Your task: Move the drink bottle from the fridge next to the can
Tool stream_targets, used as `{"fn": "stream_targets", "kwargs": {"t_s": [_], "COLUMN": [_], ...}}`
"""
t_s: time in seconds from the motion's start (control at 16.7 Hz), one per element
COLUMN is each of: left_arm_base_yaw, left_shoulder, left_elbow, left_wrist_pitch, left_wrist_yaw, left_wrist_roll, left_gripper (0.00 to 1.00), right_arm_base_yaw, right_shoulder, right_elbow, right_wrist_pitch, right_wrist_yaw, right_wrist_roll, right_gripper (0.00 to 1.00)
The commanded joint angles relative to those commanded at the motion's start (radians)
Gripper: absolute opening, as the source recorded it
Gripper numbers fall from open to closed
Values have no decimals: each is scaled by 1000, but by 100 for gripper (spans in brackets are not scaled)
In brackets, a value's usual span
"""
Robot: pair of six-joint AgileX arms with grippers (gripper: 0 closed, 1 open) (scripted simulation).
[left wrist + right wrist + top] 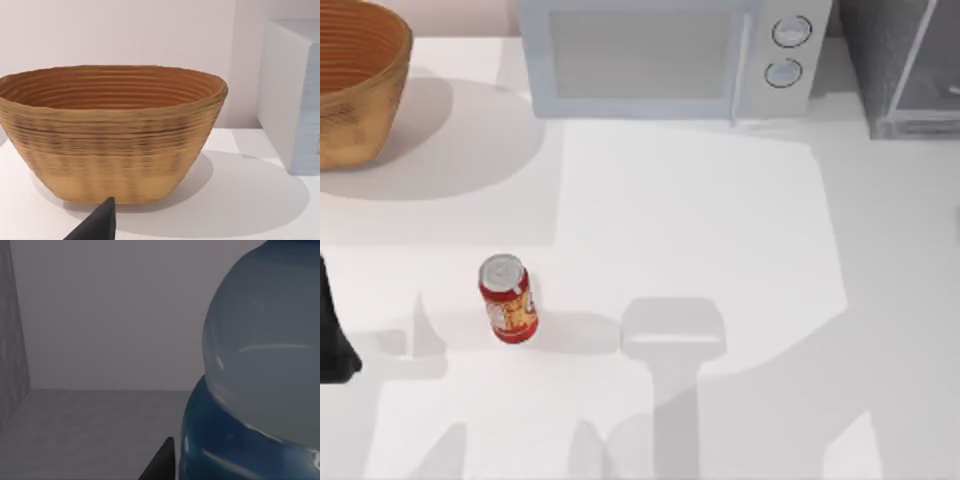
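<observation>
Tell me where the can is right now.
In the top view the can stands upright on the table's left half, toward the front, well below the basket and far from the fridge at back right.

The can [507,299] stands upright on the white table [720,250], toward its left half. Far back from the can, a white microwave [670,55] sits against the rear edge. Left of the microwave is a woven basket [355,90]; right of it, the fridge [905,65], partly cut off. A dark bit of the left arm [332,340] shows left of the can.
</observation>
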Motion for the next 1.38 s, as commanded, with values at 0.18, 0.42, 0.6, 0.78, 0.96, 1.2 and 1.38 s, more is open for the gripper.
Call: {"fn": "stream_targets", "kwargs": {"t_s": [0.18, 0.42, 0.6, 0.78, 0.96, 1.2, 1.38], "left_arm_base_yaw": [0, 0, 0, 0, 0, 0, 0], "left_shoulder": [0, 0, 0, 0, 0, 0, 0], "left_elbow": [0, 0, 0, 0, 0, 0, 0], "left_wrist_pitch": [0, 0, 0, 0, 0, 0, 0], "left_wrist_yaw": [0, 0, 0, 0, 0, 0, 0], "left_wrist_roll": [0, 0, 0, 0, 0, 0, 0], "left_gripper": [100, 100, 100, 100, 100, 100, 100], "right_arm_base_yaw": [0, 0, 0, -4, -22, -49, -68], "right_shoulder": [-49, -120, -124, -131, -194, -330, -439], "right_elbow": [9, 24, 25, 7, -94, -347, -521], "right_wrist_pitch": [-60, -146, -150, -140, -102, -18, 49], "right_wrist_yaw": [-1, -2, -2, -2, -13, -46, -71], "right_wrist_roll": [1, 1, 1, 4, 7, 8, 7], "right_gripper": [0, 0, 0, 0, 0, 0, 0]}}
